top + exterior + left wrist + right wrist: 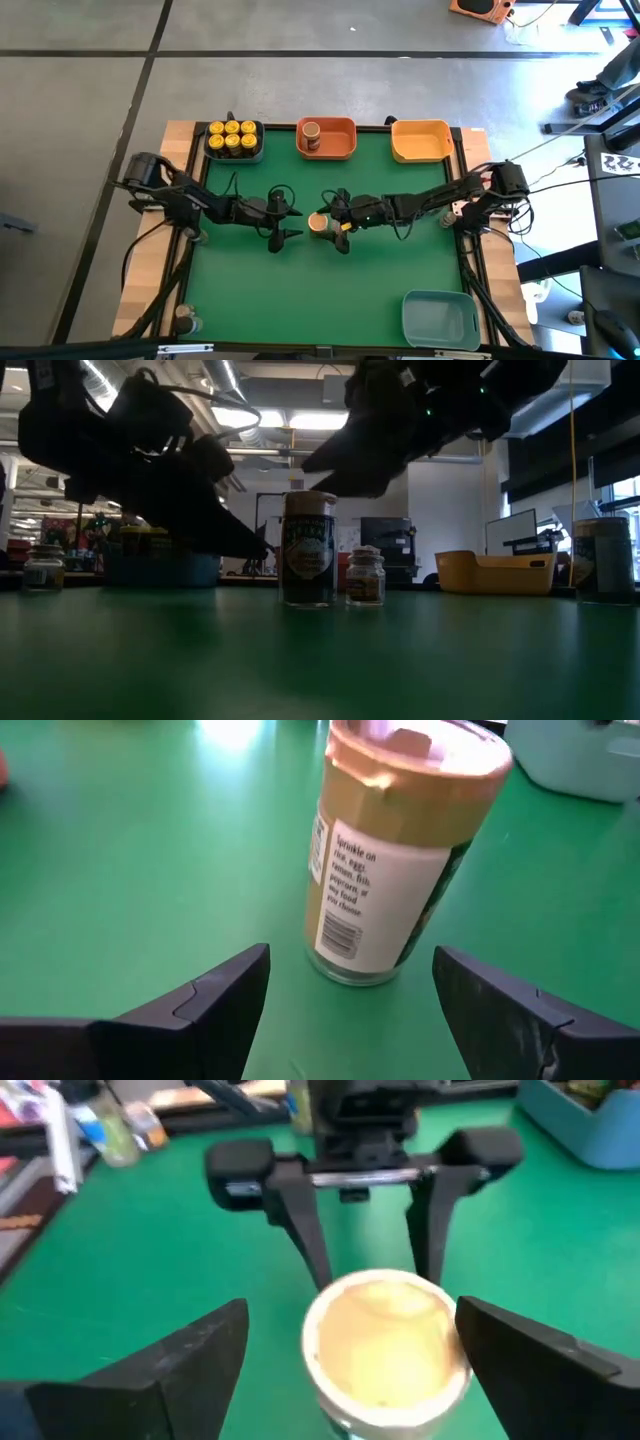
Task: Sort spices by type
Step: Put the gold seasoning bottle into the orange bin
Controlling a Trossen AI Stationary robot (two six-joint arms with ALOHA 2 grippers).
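High view: I see the tan-lid jar point(318, 222) standing upright near the middle of the green table point(330, 290), directly between my two tools. The left tool point(290, 222) points at it from one side, prongs spread, not touching. The right tool point(337, 222) reaches in from the opposite side, its prongs straddling the jar. Well beyond both tools, at the far edge, six yellow-lid jars point(233, 139) fill a dark tray, one tan-lid jar sits in the orange bin point(327, 139), and the yellow bin point(421, 141) is beside it.

Low view: jar point(308, 548) stands upright under the dark arms; a tiny jar point(365, 577) shows just beside it, whether nearer or farther I cannot tell.

Left wrist view: left tool point(350, 988) released, jaws wide; the jar point(392, 860) stands just ahead of the tips, label toward me, clear of both.

Right wrist view: right tool point(350, 1355) spread, a finger on each side of the tan lid point(385, 1338), with a small gap on the left side only; not clamped. The left tool faces me just beyond the jar.
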